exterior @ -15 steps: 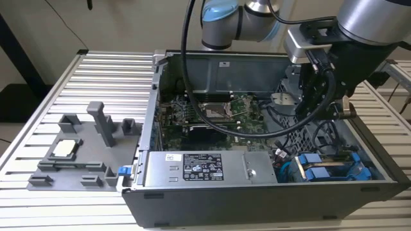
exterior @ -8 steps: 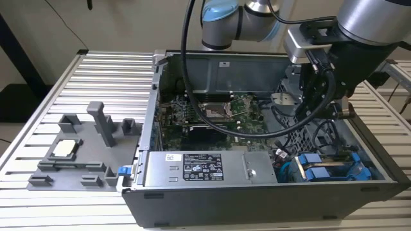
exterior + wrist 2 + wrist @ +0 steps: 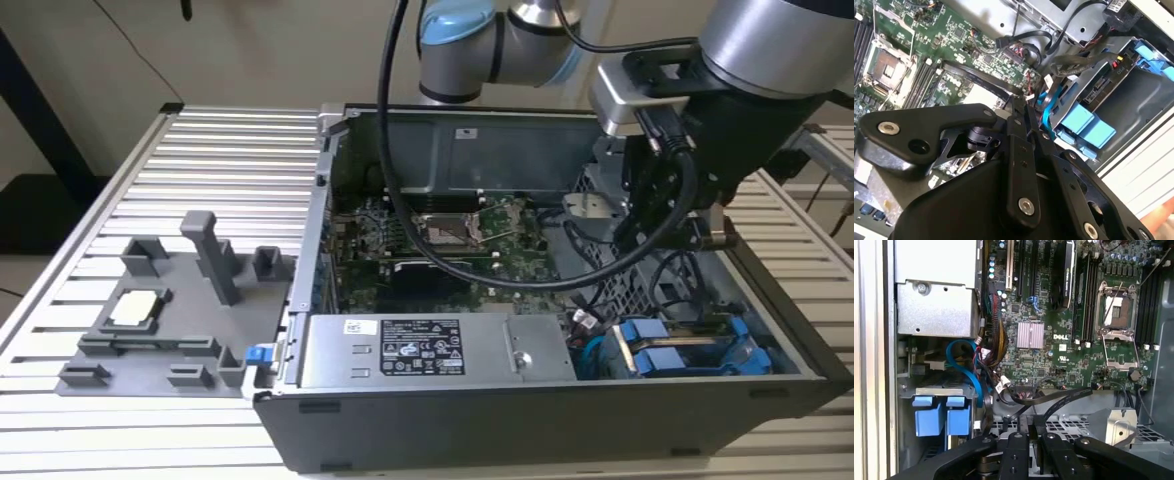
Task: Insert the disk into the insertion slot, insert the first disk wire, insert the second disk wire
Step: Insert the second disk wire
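My gripper (image 3: 671, 232) hangs inside the open computer case, over its right half. In both wrist views the black fingers (image 3: 1014, 450) stand close together, shut on the end of a black flat wire (image 3: 1064, 397) that curves up from the motherboard's edge; the same wire (image 3: 979, 80) shows in the second wrist view. The disk (image 3: 694, 352) in its bright blue frame lies in the case's near right corner, its blue tabs (image 3: 939, 416) beside a looped blue wire (image 3: 966, 372). The insertion slot's perforated dark grey wall (image 3: 625, 275) rises just below the gripper.
The silver power-supply box (image 3: 427, 350) fills the case's near edge. The green motherboard (image 3: 454, 240) with its processor socket (image 3: 1116, 310) lies beneath. A thick black arm cable (image 3: 534, 285) loops over the board. A grey fixture (image 3: 174, 320) sits on the slatted table at the exterior view's left.
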Motion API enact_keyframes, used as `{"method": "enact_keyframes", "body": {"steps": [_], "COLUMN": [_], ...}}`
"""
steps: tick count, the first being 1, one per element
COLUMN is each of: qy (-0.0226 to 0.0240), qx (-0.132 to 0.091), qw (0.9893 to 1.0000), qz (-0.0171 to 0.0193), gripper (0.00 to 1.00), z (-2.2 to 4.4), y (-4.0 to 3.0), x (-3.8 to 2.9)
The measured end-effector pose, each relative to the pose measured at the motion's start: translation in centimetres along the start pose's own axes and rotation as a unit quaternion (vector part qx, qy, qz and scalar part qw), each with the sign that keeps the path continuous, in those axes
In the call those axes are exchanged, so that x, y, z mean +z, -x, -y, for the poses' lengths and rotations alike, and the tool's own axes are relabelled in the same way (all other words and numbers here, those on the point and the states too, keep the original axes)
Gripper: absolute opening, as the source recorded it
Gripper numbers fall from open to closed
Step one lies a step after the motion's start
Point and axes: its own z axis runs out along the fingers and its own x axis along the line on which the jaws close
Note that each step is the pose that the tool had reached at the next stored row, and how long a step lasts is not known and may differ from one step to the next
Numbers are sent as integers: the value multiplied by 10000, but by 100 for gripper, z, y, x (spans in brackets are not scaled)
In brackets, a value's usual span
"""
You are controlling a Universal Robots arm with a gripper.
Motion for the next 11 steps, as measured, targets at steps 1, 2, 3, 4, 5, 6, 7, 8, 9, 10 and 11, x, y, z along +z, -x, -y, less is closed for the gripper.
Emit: {"method": "enact_keyframes", "body": {"steps": [1,2,3,4,5,6,7,8,9,10,11], "qy": [0,0,0,0,0,0,0,0,0,0,0], "qx": [1,1,1,1,1,0,0,0,0,0,0], "qw": [10000,10000,10000,10000,10000,10000,10000,10000,10000,10000,10000], "qz": [1,1,1,1,1,2,0,-2,-6,-10,-12], "gripper": [16,16,16,16,16,16,16,16,16,16,16], "z": [10,25,44,63,80,94,103,109,113,116,119], "y": [-16,-34,-54,-71,-89,-110,-132,-154,-177,-202,-227], "x": [6,10,14,18,21,24,25,27,27,26,26]}}
